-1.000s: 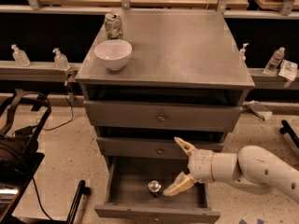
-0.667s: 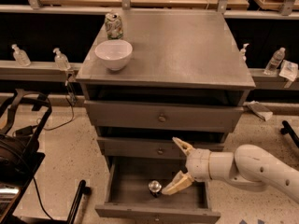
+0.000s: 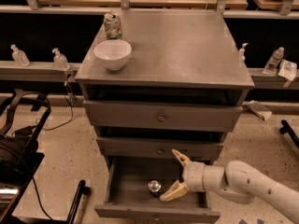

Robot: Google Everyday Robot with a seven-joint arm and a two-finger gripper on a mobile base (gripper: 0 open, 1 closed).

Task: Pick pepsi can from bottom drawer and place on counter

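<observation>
The bottom drawer (image 3: 126, 209) of the grey cabinet stands pulled open. The pepsi can (image 3: 154, 187) stands upright inside it near the middle; only its shiny silver top and dark body show. My gripper (image 3: 174, 175) is open, just to the right of the can, its two tan fingers (image 3: 172, 193) spread apart over the drawer. The lower finger's tip is close beside the can. The gripper holds nothing. The counter (image 3: 182, 45) is the wide grey top of the cabinet.
A white bowl (image 3: 112, 54) and a pale green-white dented can (image 3: 112, 25) stand at the counter's left back. Two shallower drawers (image 3: 161, 118) above are shut. Bottles stand on ledges left and right (image 3: 273, 59). A black base with cables (image 3: 18, 148) sits on the floor at left.
My gripper has moved slightly left toward the pepsi can. The can and drawer have not moved.
</observation>
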